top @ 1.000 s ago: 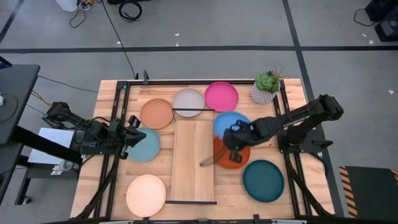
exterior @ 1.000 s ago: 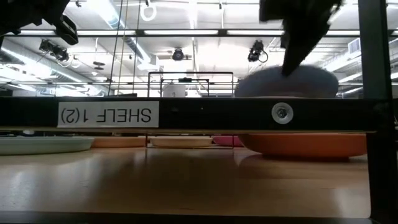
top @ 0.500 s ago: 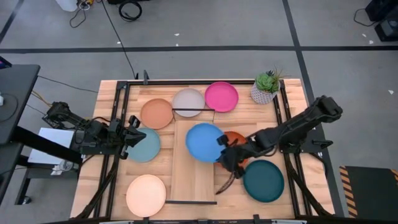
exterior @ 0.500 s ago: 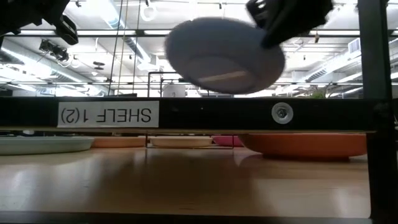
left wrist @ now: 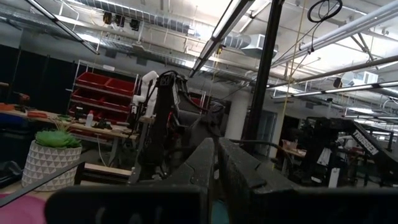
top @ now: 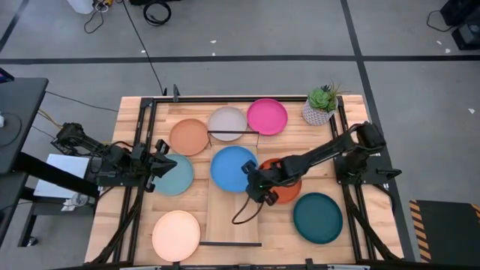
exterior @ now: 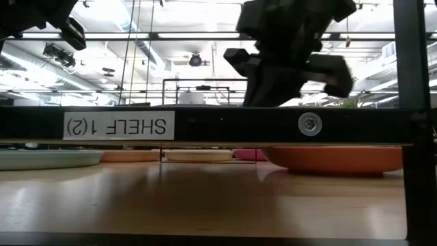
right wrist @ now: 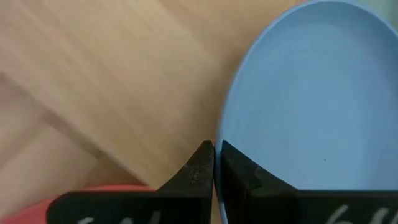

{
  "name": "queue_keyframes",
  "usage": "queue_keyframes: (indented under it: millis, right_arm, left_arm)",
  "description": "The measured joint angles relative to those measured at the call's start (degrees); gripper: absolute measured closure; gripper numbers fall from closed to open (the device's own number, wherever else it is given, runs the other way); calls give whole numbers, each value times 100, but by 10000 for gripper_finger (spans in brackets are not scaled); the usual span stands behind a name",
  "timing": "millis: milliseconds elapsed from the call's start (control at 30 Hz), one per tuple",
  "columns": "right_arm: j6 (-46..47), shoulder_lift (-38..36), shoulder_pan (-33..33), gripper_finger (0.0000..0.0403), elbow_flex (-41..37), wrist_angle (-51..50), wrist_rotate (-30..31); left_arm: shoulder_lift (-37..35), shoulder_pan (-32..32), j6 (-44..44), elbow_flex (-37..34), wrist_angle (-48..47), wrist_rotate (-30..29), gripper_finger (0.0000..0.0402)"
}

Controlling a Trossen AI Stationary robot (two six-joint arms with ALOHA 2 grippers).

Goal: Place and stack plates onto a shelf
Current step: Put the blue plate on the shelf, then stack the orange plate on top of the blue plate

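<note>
The blue plate point(top: 232, 168) lies over the far half of the shelf point(top: 234, 214), a light-wood board with black bars at its ends. My right gripper point(top: 253, 184) is at the plate's right near rim, shut on it; in the right wrist view the gripper point(right wrist: 215, 155) sits at the rim of the blue plate point(right wrist: 311, 93). The low view shows that gripper point(exterior: 287, 65) just above the shelf's labelled bar point(exterior: 205, 126), which hides the plate. My left gripper point(top: 160, 161) waits shut over the light teal plate point(top: 176, 176). My right gripper pinches the blue plate's rim point(right wrist: 222, 134) between its two fingers, on the plate's right near side. The fingers come from the table's right, slanting down. The plate lies about level over the board; I cannot tell whether it rests on it.
The orange plate point(top: 285, 184) lies under my right arm, right of the shelf. The dark teal plate point(top: 317, 217) is near right, the peach plate point(top: 176, 235) near left. Tan point(top: 189, 136), grey point(top: 227, 123) and magenta point(top: 267, 116) plates lie far, beside a potted plant point(top: 321, 105).
My right gripper has carried the blue plate from above the orange plate toward the table's left, over the shelf, then down. The plate was lifted and tilted half a second ago; now it has dropped behind the shelf bar and lies level.
</note>
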Motion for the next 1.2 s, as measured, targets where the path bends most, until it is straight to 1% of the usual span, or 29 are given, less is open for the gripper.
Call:
queue_keyframes:
  millis: [133, 367, 500, 700, 767, 900, 1000, 1200]
  right_arm:
    - [49, 56, -103, 373, 119, -11, 355]
    - [264, 37, -264, 361, 121, -10, 336]
    - [488, 26, -239, 336, 121, -14, 497]
    - [691, -196, -78, 287, 123, -92, 550]
    - [919, -318, 17, 274, 121, -270, 726]
    - [1655, -610, 269, 255, 121, -937, 1024]
    - [2594, -689, 444, 248, 121, -1368, 1050]
    - [4244, -633, 890, 239, 121, -2181, 701]
  left_arm:
    - [0, -2, 0, 0, -19, 0, 374]
    - [0, -2, 0, 0, -19, 0, 374]
    - [0, 0, 0, 0, -17, 1, 374]
    - [0, -1, 0, 0, -17, 0, 374]
    - [0, 0, 0, 0, -15, 0, 374]
    - [0, 0, 0, 0, -15, 0, 374]
    - [0, -1, 0, 0, -13, 2, 374]
    - [0, 0, 4, 2, -13, 0, 374]
